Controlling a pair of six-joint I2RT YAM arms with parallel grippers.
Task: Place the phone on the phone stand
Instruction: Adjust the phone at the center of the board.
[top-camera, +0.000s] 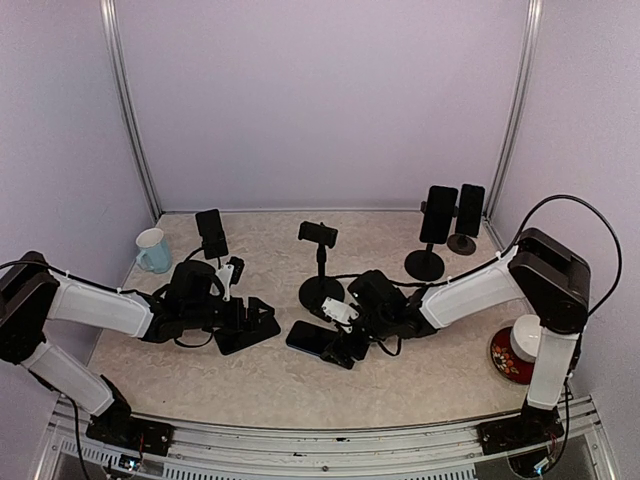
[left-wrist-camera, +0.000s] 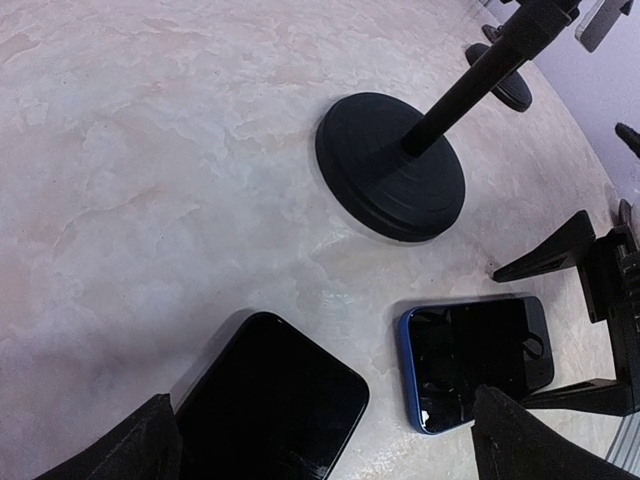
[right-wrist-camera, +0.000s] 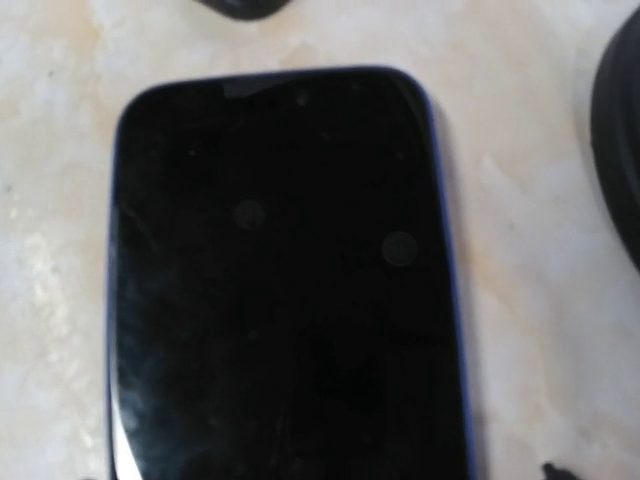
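Note:
A blue-edged phone (top-camera: 312, 338) lies flat, screen up, in front of the empty phone stand (top-camera: 320, 290), whose round black base (left-wrist-camera: 390, 165) and pole rise to a clamp. My right gripper (top-camera: 346, 343) hovers low over this phone's right end, open, one finger on each side of it. The phone (right-wrist-camera: 285, 280) fills the right wrist view. A black phone (left-wrist-camera: 270, 400) lies to the left of the blue one (left-wrist-camera: 475, 360). My left gripper (top-camera: 254, 320) is open just above the black phone, and its black fingertips (left-wrist-camera: 130, 445) frame the bottom corners of the left wrist view.
Two stands with phones (top-camera: 437, 215) stand at the back right, and another stand with a phone (top-camera: 211, 232) is at the back left. A pale mug (top-camera: 153, 250) is at the left. A white cup on a red coaster (top-camera: 520, 345) sits by the right arm's base.

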